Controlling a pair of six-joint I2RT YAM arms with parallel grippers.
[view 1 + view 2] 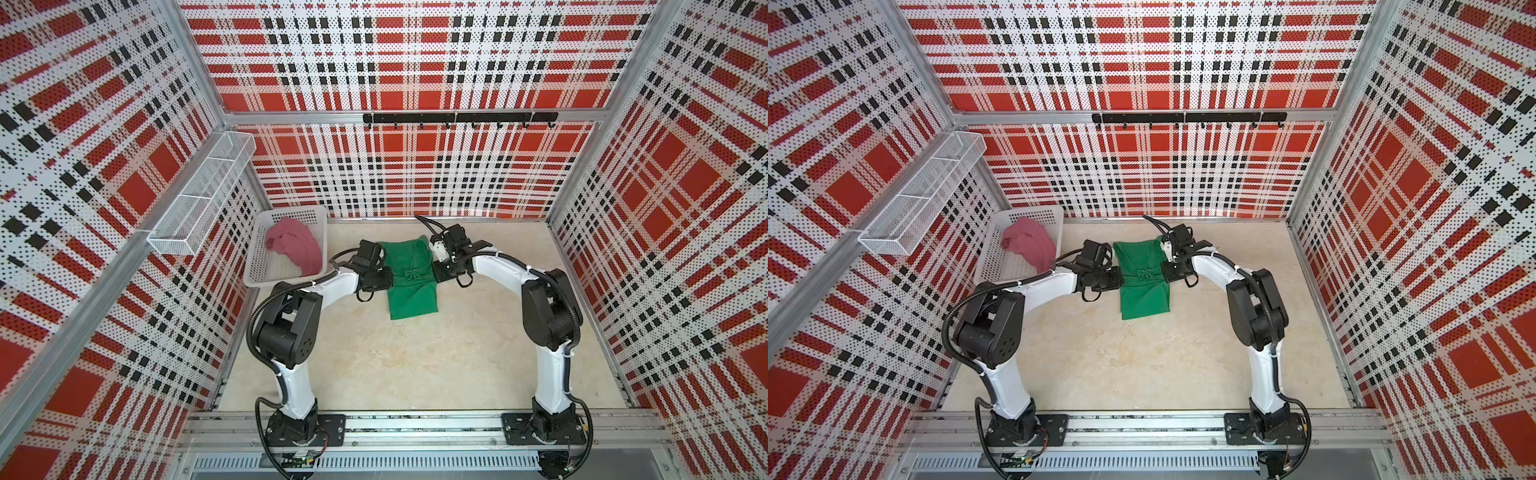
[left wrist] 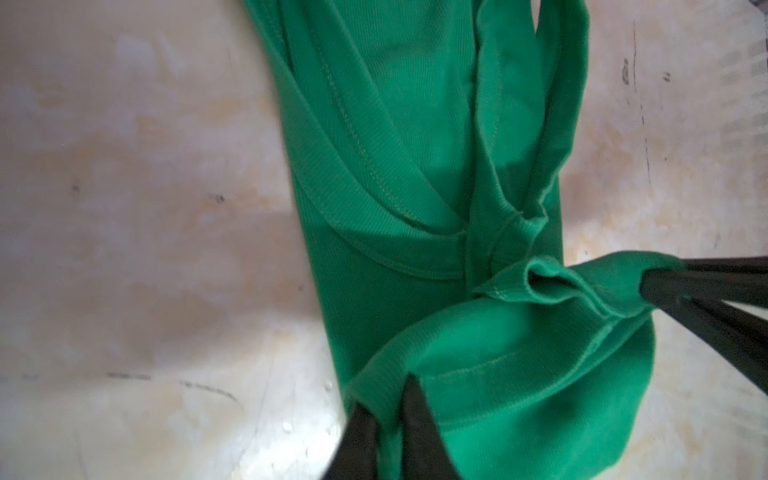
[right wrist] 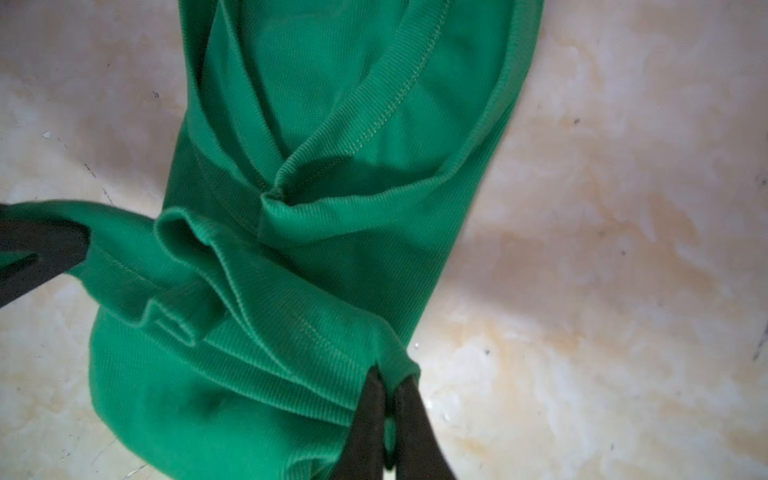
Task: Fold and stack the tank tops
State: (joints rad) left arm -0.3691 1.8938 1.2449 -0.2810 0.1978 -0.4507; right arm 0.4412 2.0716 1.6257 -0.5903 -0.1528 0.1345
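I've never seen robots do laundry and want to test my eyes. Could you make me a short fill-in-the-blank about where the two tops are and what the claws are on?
1. The pink top lies in the white ____.
2. The green top lies on the ____.
3. The left gripper and the right gripper each have cloth of the ____ top between their fingers.

Missing words: basket; table; green.

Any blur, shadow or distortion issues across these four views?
Both top views: sharp, evenly lit, wall panels bow from wide-angle distortion. Left wrist: green tank top slightly soft, left gripper's fingers blurred, shadow on table. Right wrist: ribbing crisper, right gripper's fingers blurred.
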